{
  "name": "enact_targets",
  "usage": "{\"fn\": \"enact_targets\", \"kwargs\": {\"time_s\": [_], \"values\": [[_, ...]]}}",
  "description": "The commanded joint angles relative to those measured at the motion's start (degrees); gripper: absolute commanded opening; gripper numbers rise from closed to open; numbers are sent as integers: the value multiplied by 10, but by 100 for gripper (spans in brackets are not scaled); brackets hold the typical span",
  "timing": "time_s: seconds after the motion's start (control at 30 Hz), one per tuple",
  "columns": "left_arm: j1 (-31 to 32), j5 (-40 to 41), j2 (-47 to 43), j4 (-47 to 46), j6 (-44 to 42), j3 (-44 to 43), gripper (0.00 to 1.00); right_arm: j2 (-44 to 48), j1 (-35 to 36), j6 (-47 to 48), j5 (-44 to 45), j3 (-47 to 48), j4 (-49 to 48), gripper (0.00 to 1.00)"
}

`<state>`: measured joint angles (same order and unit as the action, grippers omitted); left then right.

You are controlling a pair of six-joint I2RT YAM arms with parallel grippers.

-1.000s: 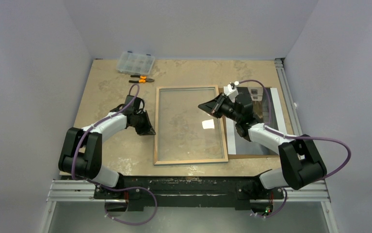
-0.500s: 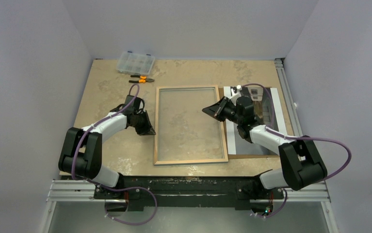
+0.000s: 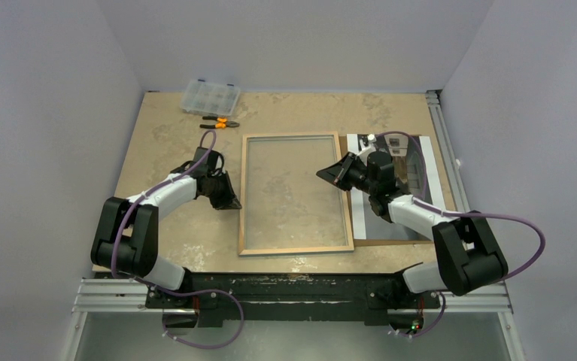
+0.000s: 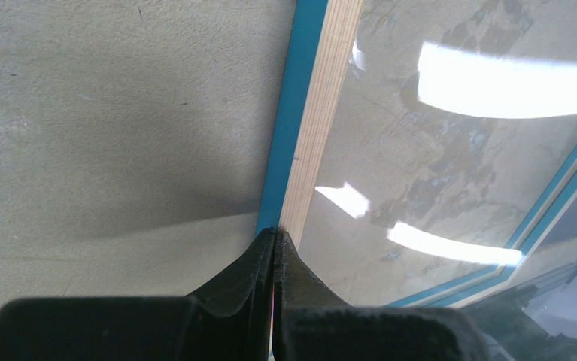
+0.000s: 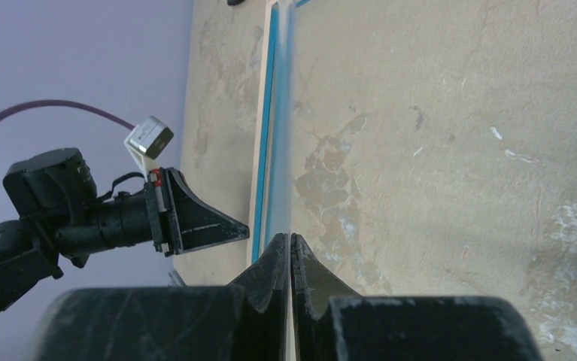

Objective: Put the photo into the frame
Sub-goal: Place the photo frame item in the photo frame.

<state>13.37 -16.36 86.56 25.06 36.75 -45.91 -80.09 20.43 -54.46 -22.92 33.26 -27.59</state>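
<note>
left claw (image 4: pixel 274 238) together at frame (image 4: pixel 319 120) edge, right claw (image 5: pixel 290 241) together, blue rim only in wrist views

The left arm (image 3: pixel 166 192) and the right arm (image 3: pixel 414 213) bend in toward each other. The left gripper (image 3: pixel 234 204) is pinched shut, and the right gripper (image 3: pixel 323 174) is too.

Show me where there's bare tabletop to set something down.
Barest: the far strip beyond the frame, from the pliers to the right edge. A smaller patch lies between the pliers and the left gripper. Crowded: the right side, where the photo and backing board lie under the right arm.
</note>
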Motion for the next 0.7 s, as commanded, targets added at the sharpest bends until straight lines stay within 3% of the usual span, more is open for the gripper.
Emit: {"fn": "enact_targets", "kwargs": {"time_s": [0.0, 0.4, 0.67], "values": [[6, 23, 36, -1, -14, 16, 0, -25, 10, 31, -23, 2, -6, 0], [7, 22, 37, -1, -15, 16, 0, -53, 2, 51, -45, 30, 31, 0], [7, 22, 39, -2, -14, 15, 0, -54, 2, 69, -47, 52, 63, 27]]}}
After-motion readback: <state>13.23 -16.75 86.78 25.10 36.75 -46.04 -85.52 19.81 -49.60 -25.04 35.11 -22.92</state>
